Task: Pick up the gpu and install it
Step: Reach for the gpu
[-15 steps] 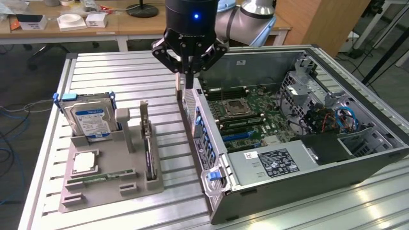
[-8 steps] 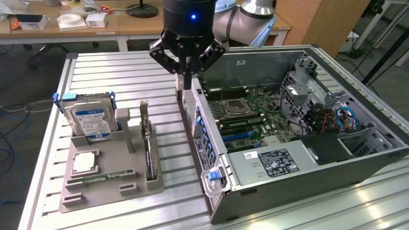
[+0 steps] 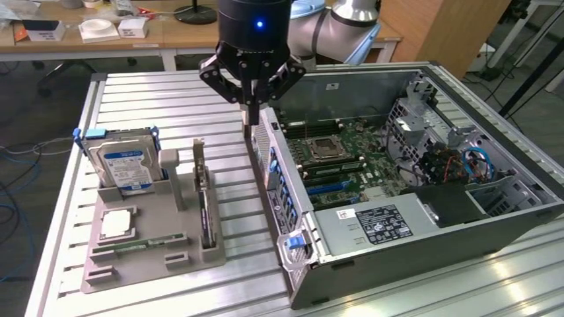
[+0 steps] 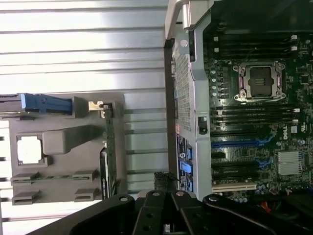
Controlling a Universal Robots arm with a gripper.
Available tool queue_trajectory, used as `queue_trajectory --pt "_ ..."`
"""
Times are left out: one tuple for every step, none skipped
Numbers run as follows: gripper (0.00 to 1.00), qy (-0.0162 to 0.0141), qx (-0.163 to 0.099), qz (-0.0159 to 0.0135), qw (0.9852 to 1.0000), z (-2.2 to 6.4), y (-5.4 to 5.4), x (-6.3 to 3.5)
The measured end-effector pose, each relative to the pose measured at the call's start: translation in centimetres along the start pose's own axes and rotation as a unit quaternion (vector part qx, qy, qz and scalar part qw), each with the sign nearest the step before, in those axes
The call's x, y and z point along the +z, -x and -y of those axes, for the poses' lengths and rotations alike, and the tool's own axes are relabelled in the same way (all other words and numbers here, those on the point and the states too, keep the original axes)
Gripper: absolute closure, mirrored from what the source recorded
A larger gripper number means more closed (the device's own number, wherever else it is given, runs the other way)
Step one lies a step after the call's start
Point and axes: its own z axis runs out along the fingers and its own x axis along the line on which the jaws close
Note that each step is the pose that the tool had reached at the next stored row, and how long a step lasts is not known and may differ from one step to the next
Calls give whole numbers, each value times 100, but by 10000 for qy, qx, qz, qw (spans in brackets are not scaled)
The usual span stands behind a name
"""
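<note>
Gripper (image 3: 253,117) is pinched shut with nothing in it, hanging over the slatted table right by the open PC case's (image 3: 291,218) back panel. The gpu (image 3: 205,198) stands on edge in the gray holder (image 3: 132,267) — just beside the hard drive (image 3: 123,165).

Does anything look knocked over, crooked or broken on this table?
Nothing stands out. The gpu stands on edge in its holder, the hard drive upright beside it, and the open computer case looks intact. The claw hangs shut and empty above the case's edge.
</note>
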Motion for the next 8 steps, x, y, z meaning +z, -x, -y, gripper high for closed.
queue_trajectory --pt "89 0 0 0 10000 4 -12 0" --pt "89 0 0 0 10000 7 -24 -1" --pt "89 0 0 0 10000 9 -36 -2" --pt "89 0 0 0 10000 11 -49 -2" --pt "89 0 0 0 10000 12 -65 -2" --pt "89 0 0 0 10000 13 -82 -3" --pt "89 0 0 0 10000 14 -98 -3" --pt "89 0 0 0 10000 16 -114 -4"
